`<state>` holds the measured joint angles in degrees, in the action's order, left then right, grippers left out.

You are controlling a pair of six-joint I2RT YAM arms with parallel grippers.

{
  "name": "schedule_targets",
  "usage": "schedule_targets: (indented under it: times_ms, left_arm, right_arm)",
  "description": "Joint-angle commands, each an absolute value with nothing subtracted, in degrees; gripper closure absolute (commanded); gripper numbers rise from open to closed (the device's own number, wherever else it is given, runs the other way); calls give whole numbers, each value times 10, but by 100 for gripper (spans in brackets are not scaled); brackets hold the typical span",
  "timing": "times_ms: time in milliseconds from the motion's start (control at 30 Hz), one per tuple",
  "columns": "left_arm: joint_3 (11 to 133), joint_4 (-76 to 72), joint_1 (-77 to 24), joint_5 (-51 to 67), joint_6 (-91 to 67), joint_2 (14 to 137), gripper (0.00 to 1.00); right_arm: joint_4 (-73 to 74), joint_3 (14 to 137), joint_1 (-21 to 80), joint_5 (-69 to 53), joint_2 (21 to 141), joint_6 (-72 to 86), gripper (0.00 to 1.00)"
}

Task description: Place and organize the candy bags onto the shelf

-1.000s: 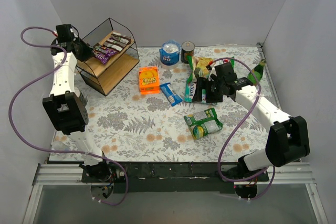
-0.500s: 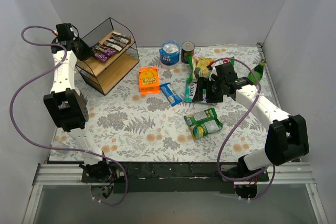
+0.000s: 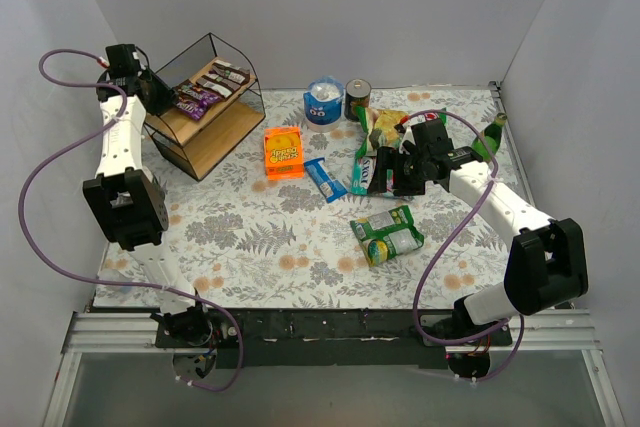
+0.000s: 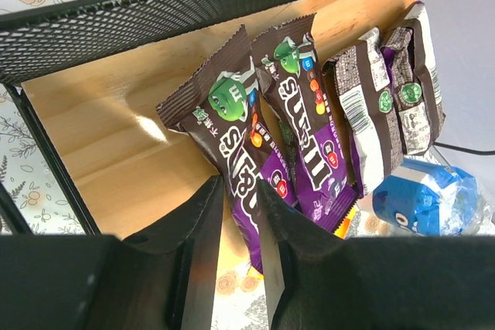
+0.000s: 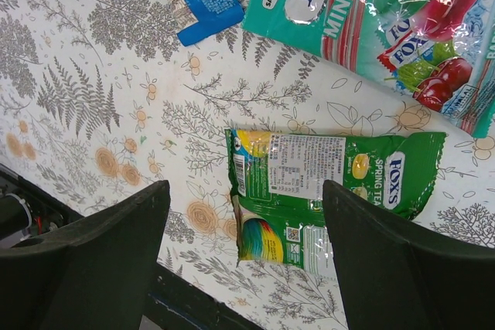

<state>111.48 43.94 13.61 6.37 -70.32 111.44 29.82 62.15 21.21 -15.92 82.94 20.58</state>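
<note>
snagging: left tool (image 4: 238, 188), barely parted over a purple candy bag (image 4: 232, 125), could drag it off the shelf (image 4: 100, 137); right tool (image 5: 246, 188) spread wide.

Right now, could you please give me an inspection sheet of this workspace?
Surface: floral table cover, flat.
Job's things: shelf holds four brown and purple candy bags on its top tier; blue bar, teal mint bag and green bag lie loose on the table.
Clutter: orange box, blue tub, can, chip bag, green bottle.
Hands: left hand at the top tier, fingers narrowly apart; right hand wide open above the green bag.
Cables: left purple cable and right purple cable hang in loops.
Surroundings: white walls; black rail at the near edge.
</note>
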Motion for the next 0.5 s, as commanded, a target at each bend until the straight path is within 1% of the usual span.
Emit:
schedule_targets:
  times_ms: [0,167,467]
  left_arm:
    - [1121,438,138,24,-710,1089,74]
    - [1129,435,134,-31,-708,1071,74]
    - [1131,423,120,-34,-705,1049,72]
  right_arm:
    - [279,626,208,-171,831,198,14]
    - [276,625,207,-177,835,199,14]
    - [277,622,207,-183,831,200,14]
